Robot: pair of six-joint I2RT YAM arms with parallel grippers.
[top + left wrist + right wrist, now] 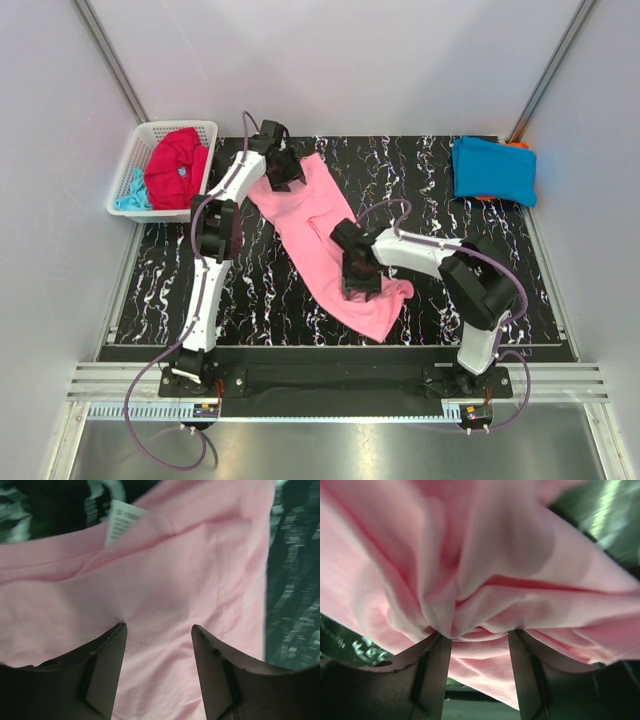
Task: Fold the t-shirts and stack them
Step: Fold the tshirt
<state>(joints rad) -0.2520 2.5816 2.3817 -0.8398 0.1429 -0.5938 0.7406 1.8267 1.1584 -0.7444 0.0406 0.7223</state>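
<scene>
A light pink t-shirt (318, 232) lies diagonally across the black marbled mat. My left gripper (283, 170) is over its far end, jaws open just above the flat pink cloth (165, 580) near the collar and its white label (121, 521). My right gripper (361, 282) is at the shirt's near end, open, with bunched pink folds (470, 595) lying against and between its fingertips (437, 650); nothing is pinched. A bright blue t-shirt (492, 169) lies folded at the far right on an orange one (486, 198). A crimson red t-shirt (176, 167) and a pale aqua one (131, 193) are in the basket.
The white lattice basket (197, 127) stands on the mat's far left corner. Grey walls close in the sides and back. The mat's near edge (300, 345) meets a metal rail where both arm bases are bolted.
</scene>
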